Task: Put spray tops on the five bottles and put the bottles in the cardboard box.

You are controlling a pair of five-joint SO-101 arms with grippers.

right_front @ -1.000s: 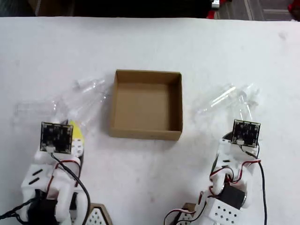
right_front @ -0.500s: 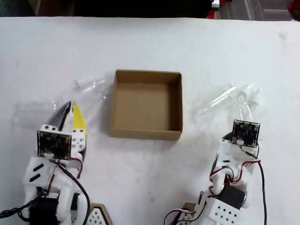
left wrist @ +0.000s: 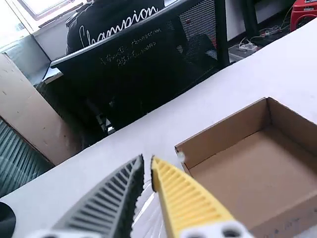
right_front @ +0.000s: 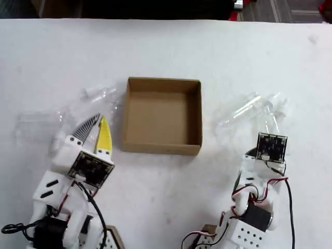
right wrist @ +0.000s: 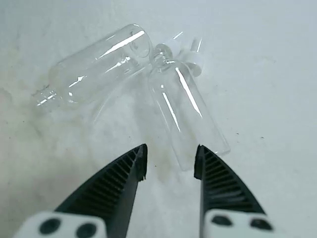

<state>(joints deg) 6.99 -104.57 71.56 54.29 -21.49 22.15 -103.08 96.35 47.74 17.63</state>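
The open cardboard box (right_front: 162, 115) stands mid-table, and it appears again in the left wrist view (left wrist: 247, 163). Clear bottles (right_front: 85, 111) lie in a loose pile left of it, with a small clear spray part (right_front: 97, 93) behind them. My left gripper (right_front: 98, 124) is over that pile, pointing at the box's left wall; its grey and yellow fingers (left wrist: 147, 161) are shut with only a slit between them, holding nothing. Right of the box lie more clear bottles (right_front: 254, 108). My right gripper (right wrist: 169, 151) is open just short of one bottle's base (right wrist: 190, 114); a second bottle (right wrist: 94, 64) lies beside it.
A white spray top (right wrist: 192, 55) rests at the neck of the nearer right-hand bottle. The white table (right_front: 166, 52) runs to a dark edge behind the box. A dark chair (left wrist: 148, 64) stands beyond that edge in the left wrist view.
My left arm has pushed forward and swung right toward the box, and its fingers have come out from under the camera board and drawn closer together. The right arm has kept still.
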